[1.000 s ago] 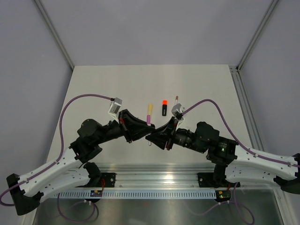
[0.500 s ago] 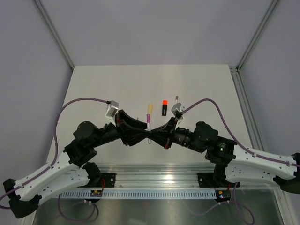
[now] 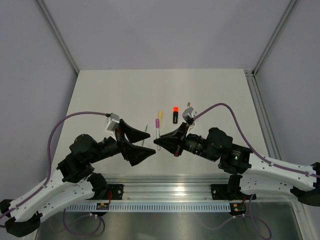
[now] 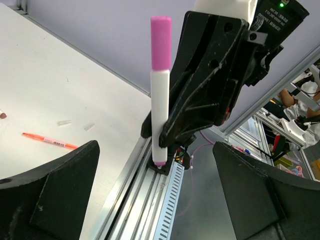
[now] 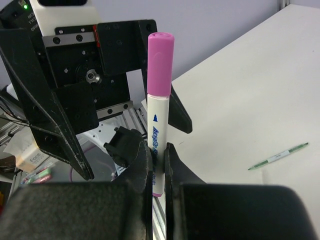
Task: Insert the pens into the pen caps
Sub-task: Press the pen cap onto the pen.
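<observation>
My right gripper (image 3: 157, 142) (image 5: 158, 150) is shut on the lower barrel of a white pen (image 5: 157, 125) (image 4: 160, 115) (image 3: 157, 132). The pen stands upright and carries a pink cap (image 5: 160, 65) (image 4: 161, 42). Just left of it, my left gripper (image 3: 148, 144) (image 4: 155, 147) is open, its wide fingers (image 4: 50, 195) holding nothing. On the table beyond lie a pale yellow highlighter (image 3: 160, 113), a black highlighter with an orange end (image 3: 175, 115), a thin grey pen (image 3: 145, 134) and an orange-red pen (image 4: 50, 141). Two tiny clear caps (image 4: 64, 122) lie near the orange-red pen.
A thin pen with a brownish end (image 3: 188, 105) lies right of the black highlighter. A green-tipped pen (image 5: 278, 156) rests on the table in the right wrist view. The aluminium rail (image 3: 165, 186) runs along the near edge, below both grippers.
The left gripper has opened, let go of the pen and drawn back to the left. The right gripper has shut on the pen and keeps it upright.
</observation>
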